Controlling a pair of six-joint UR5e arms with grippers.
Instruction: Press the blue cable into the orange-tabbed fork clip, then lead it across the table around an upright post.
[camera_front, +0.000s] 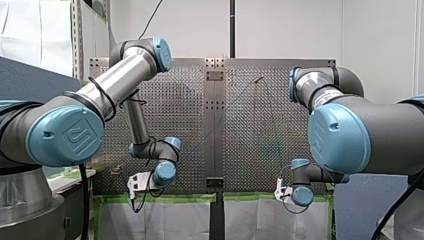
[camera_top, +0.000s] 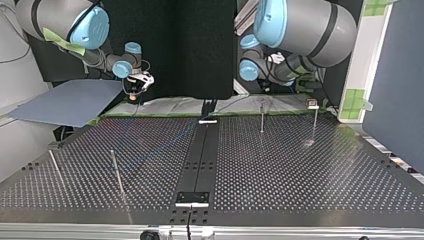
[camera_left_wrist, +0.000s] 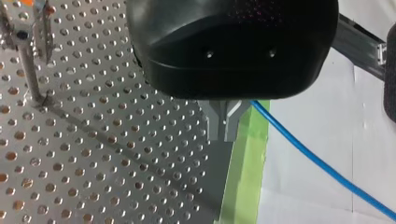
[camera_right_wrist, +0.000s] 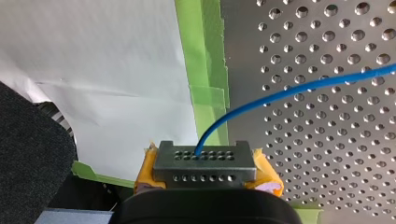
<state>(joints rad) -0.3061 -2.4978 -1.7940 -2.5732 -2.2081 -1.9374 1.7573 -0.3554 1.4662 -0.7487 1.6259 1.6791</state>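
Right hand (camera_right_wrist: 202, 157) clamped on blue cable (camera_right_wrist: 289, 92), well apart from fork clip (camera_top: 313, 104); keep taut, lower squarely into fork.

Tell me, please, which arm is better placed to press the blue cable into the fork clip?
Probably left: my left gripper is shut on the blue cable and the fork clip stands beside it; the right wrist view shows no clip.

perforated metal table (camera_left_wrist: 93, 154), glossy blue cable (camera_left_wrist: 327, 163)
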